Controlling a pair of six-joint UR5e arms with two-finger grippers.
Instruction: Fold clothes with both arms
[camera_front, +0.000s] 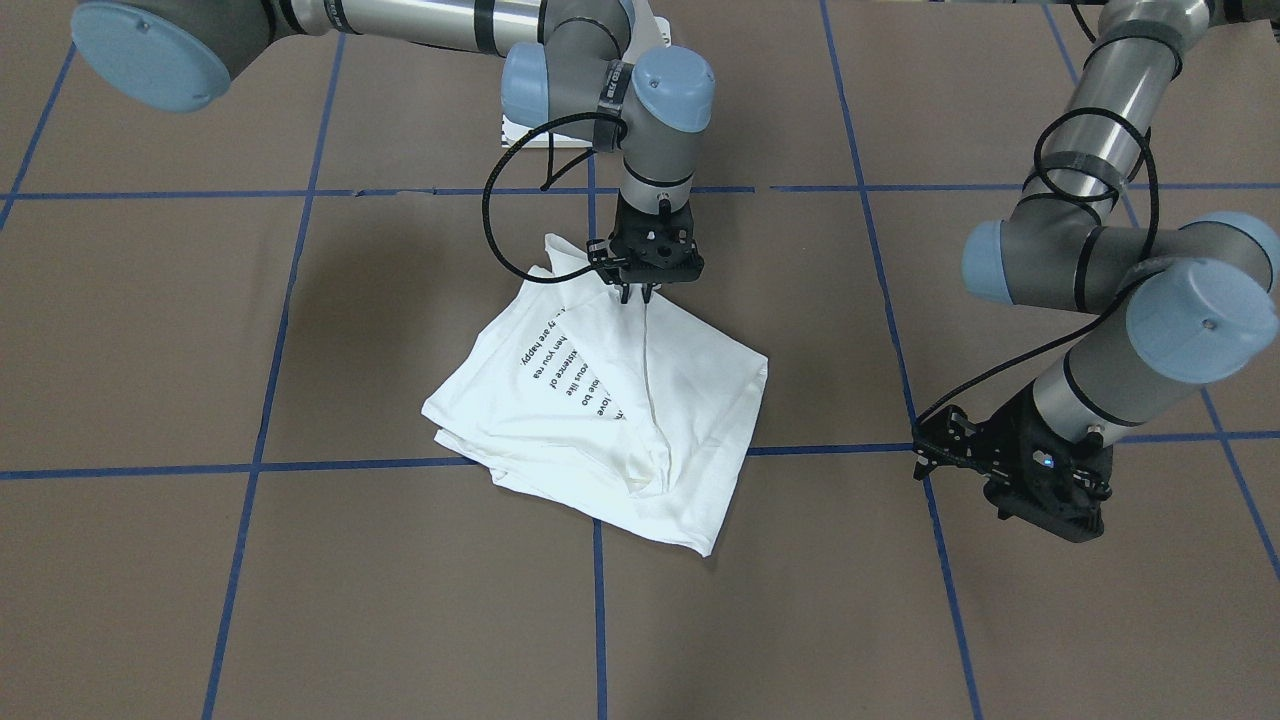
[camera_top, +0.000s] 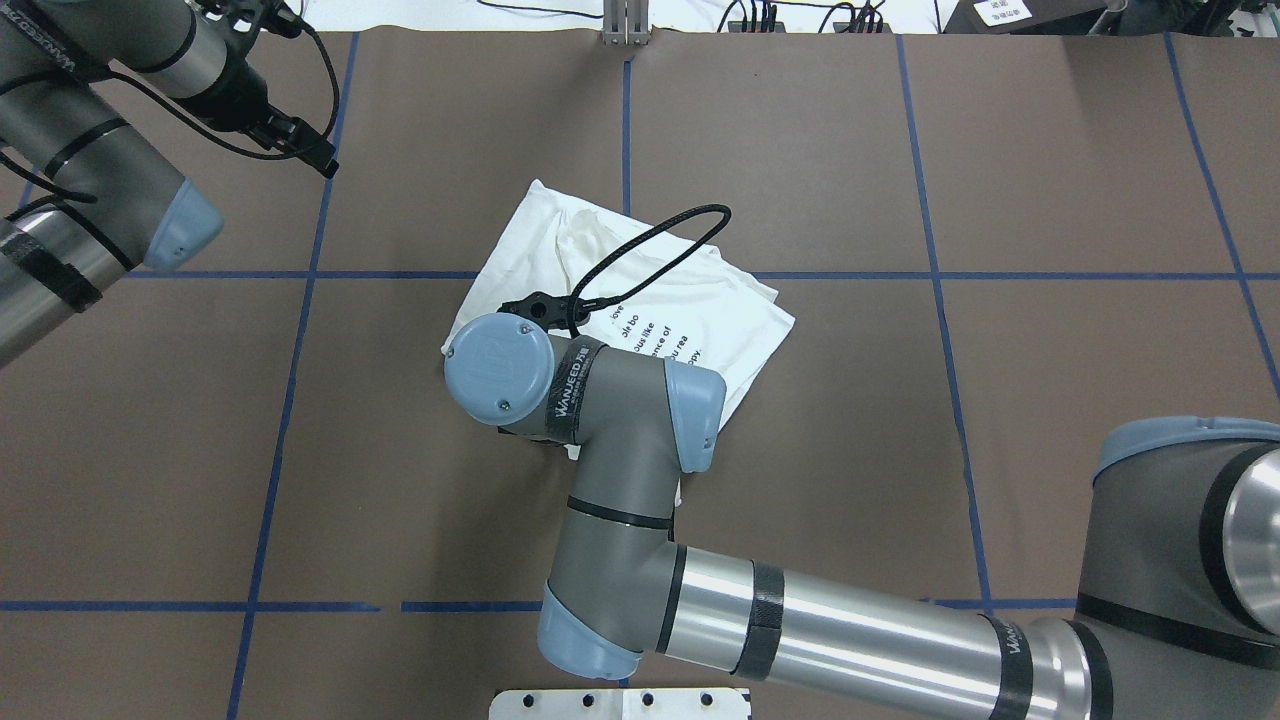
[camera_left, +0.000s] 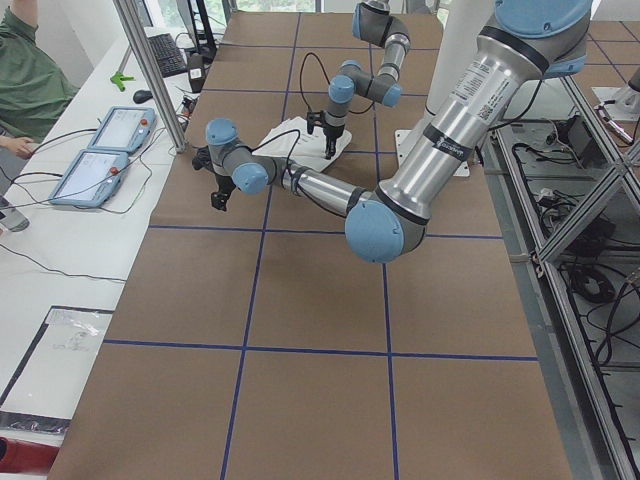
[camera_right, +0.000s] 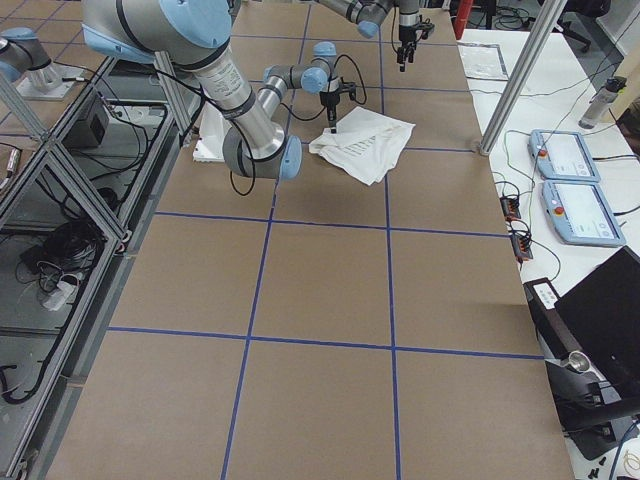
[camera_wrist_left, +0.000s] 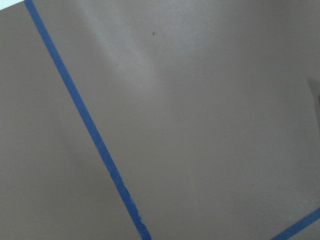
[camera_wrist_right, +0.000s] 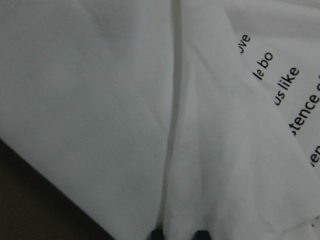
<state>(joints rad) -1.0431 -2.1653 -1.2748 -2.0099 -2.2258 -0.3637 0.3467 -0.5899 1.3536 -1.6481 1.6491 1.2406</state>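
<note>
Shirt (camera_front: 690, 420) loosely folded mid-worktop (camera_front: 300, 600), text up; right hand (camera_front: 637, 293) narrow, pinching its robot-near edge; left hand (camera_front: 935, 450) well apart, width cannot tell

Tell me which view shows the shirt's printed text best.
The right wrist view: the printed text on the shirt is close and legible, though cropped. The front-facing view shows more lines, smaller. Overhead, the right arm covers part. Side views show it tiny; left wrist, none.
</note>
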